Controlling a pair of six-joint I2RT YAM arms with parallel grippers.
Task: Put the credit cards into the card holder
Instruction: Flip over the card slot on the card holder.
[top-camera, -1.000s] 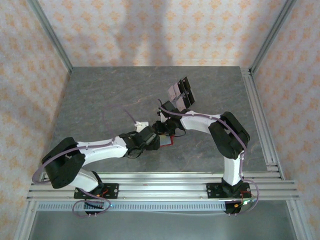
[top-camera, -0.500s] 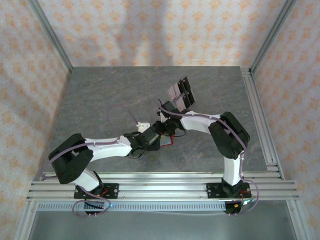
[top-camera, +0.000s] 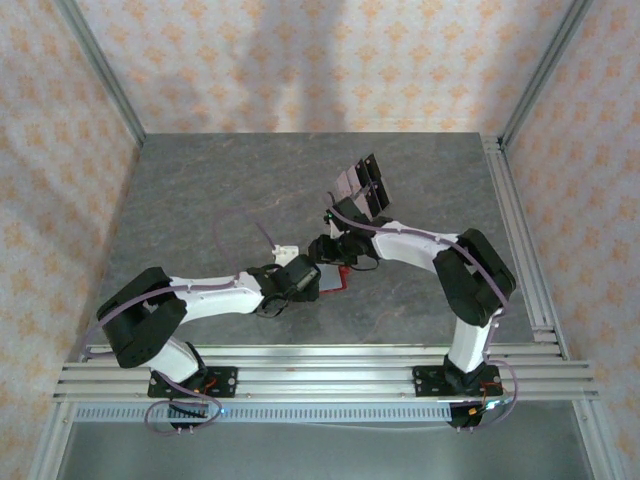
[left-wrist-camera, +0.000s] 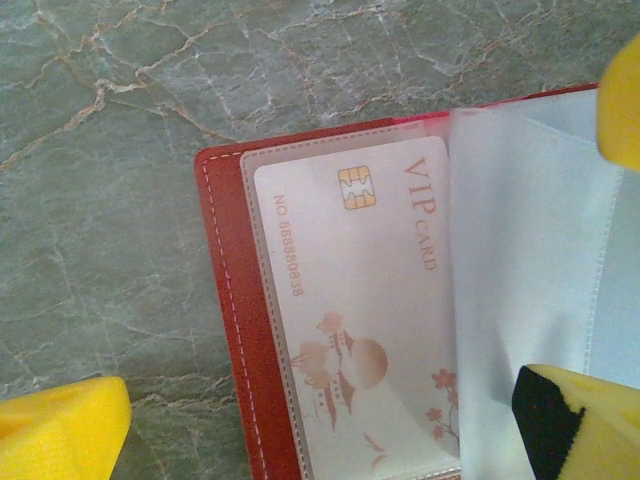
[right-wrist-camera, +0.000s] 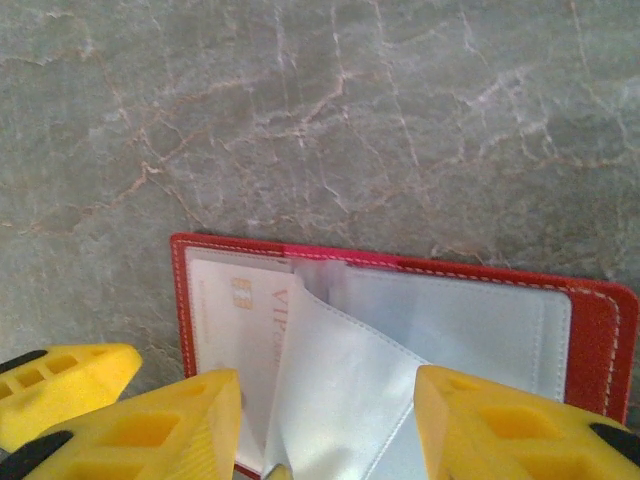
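Observation:
The card holder (left-wrist-camera: 225, 330) lies open on the grey stone table, red with white stitching. A pale credit card (left-wrist-camera: 350, 300) marked VIP sits in the clear pocket of its left page. A translucent inner sleeve (right-wrist-camera: 350, 390) stands up from the middle. My left gripper (left-wrist-camera: 320, 420) is open wide, its yellow fingers (left-wrist-camera: 60, 430) straddling the holder's near end. My right gripper (right-wrist-camera: 330, 440) is open with the raised sleeve between its fingers (right-wrist-camera: 190, 430), not pinched. From above, both grippers meet over the card holder (top-camera: 338, 281). Loose credit cards (top-camera: 358, 185) lie fanned further back.
Aluminium rails run along the table's right edge (top-camera: 510, 230) and near edge (top-camera: 320, 365). Patterned walls close the back and sides. Bare stone table (top-camera: 210, 190) stretches to the left and behind the holder.
The left arm has dipped slightly toward the holder. The right arm's elbow has swung right while its gripper edged right over the holder, and its jaws have widened a little.

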